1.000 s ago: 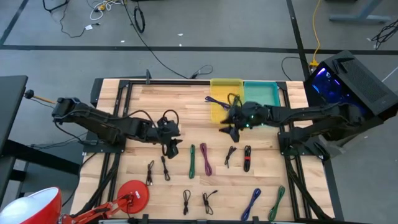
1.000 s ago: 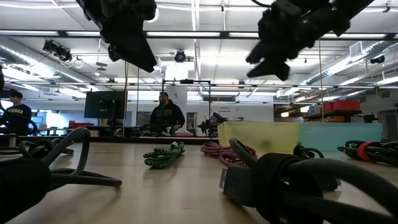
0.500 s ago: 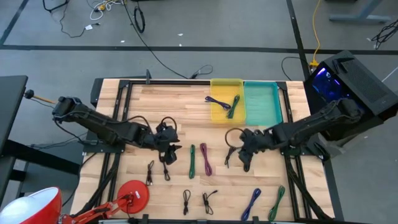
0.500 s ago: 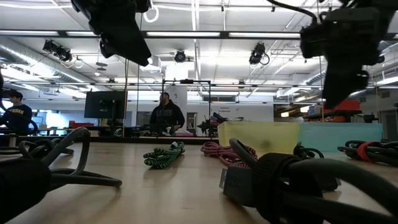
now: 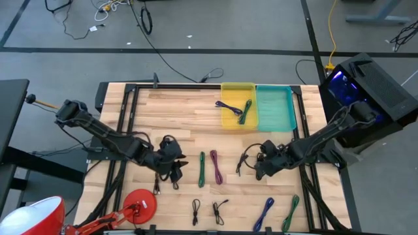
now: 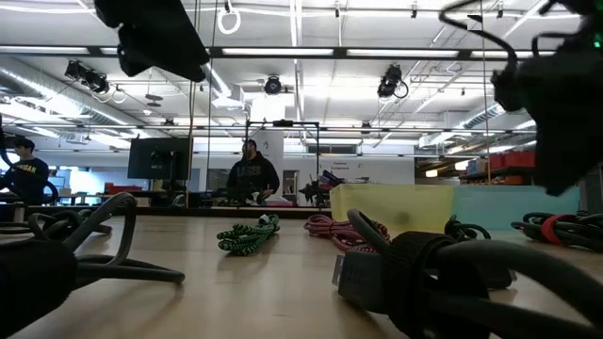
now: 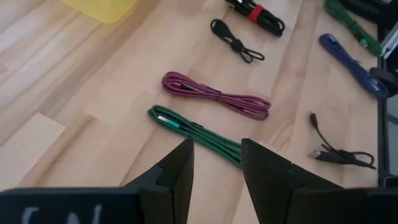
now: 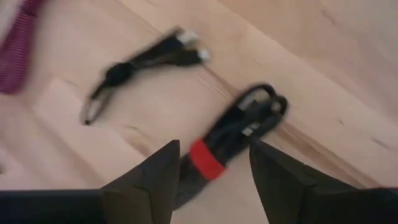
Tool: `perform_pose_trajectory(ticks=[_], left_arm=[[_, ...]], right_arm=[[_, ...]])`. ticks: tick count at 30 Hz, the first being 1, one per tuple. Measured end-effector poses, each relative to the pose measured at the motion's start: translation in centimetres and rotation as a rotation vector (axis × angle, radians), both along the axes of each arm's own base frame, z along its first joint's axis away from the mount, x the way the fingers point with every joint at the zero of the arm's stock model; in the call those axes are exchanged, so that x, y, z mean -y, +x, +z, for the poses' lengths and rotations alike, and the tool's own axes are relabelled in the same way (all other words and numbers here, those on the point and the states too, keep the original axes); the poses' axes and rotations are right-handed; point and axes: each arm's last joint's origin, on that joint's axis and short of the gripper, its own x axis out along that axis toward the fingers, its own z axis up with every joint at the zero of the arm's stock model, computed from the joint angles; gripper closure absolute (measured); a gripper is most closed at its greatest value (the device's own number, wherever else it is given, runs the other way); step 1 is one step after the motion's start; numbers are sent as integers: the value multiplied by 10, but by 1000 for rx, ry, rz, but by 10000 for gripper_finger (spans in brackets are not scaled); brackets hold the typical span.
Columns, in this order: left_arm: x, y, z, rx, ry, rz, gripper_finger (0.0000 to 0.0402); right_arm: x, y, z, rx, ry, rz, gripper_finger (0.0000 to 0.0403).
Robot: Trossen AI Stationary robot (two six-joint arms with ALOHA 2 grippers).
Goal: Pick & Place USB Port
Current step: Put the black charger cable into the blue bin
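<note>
Several bundled USB cables lie flat on the wooden table. My right gripper (image 5: 261, 167) (image 8: 214, 171) is open and hovers over a black cable with a red band (image 8: 208, 155). Its fingers stand on either side of the cable's banded end, and no touch shows. A small black cable (image 8: 134, 65) lies just beyond. My left gripper (image 5: 171, 164) (image 7: 214, 155) is open over bare wood, near a green cable (image 7: 193, 134) and a purple cable (image 7: 214, 96). Two black cables (image 5: 166, 178) lie by it.
A yellow bin (image 5: 226, 121) holding two cables and a teal bin (image 5: 274, 124) sit side by side at the table's far edge. More black (image 5: 206, 210), blue (image 5: 264, 212) and green (image 5: 292, 210) cables lie along the near edge. A red round object (image 5: 140, 201) is at the near left.
My right gripper has swung from beside the yellow bin toward the near edge and come down over the black cable with the red band. My left gripper has moved a little toward the near left, toward the two black cables.
</note>
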Motion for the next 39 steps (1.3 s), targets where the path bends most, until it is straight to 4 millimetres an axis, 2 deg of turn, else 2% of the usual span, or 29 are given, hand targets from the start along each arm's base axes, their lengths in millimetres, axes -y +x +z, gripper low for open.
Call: perform_pose_trajectory(ticks=[5, 22, 32, 35, 39], left_arm=[[11, -6, 1, 28, 35, 6, 264], [13, -8, 1, 50, 52, 37, 264], [12, -8, 1, 54, 61, 45, 264], [12, -8, 1, 56, 65, 49, 264], [12, -8, 1, 56, 65, 49, 264]], right_arm=[[-1, -3, -14, 26, 33, -18, 207], [1, -5, -23, 51, 56, -61, 207], [-2, -1, -40, -57, 39, -42, 211], [-3, -1, -44, -89, 16, -39, 246], [-3, -1, -43, -74, 11, 17, 364]])
